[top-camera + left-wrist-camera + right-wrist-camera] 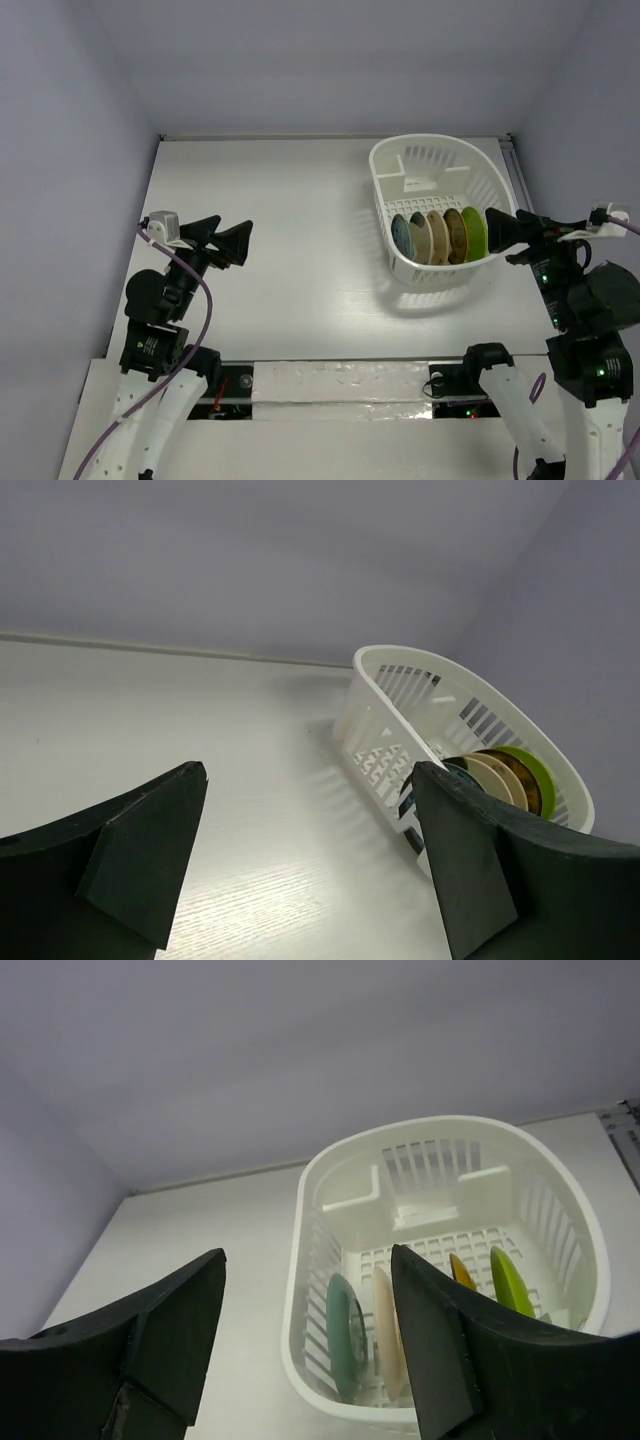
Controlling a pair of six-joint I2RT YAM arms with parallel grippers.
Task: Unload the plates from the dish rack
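Observation:
The white dish rack (pixel 420 142) stands at the right of the table. Several plates stand on edge in a row at its near end: teal (pixel 404 238), cream (pixel 431 240), amber (pixel 455 234), lime green (pixel 474 231). My right gripper (pixel 494 230) is open and empty, just right of the rack beside the lime plate. In the right wrist view the gripper (pixel 308 1253) looks down on the rack (pixel 302 1250) with the teal (pixel 345 1335), cream (pixel 388 1332), amber (pixel 461 1272) and lime (pixel 510 1280) plates. My left gripper (pixel 236 240) is open and empty above the table at the left, far from the rack.
In the left wrist view the open gripper (pixel 309 767) faces the rack (pixel 385 660) across bare white table (pixel 150 710). Grey walls close off the back and both sides. A metal rail (pixel 518 170) runs along the table's right edge behind the rack.

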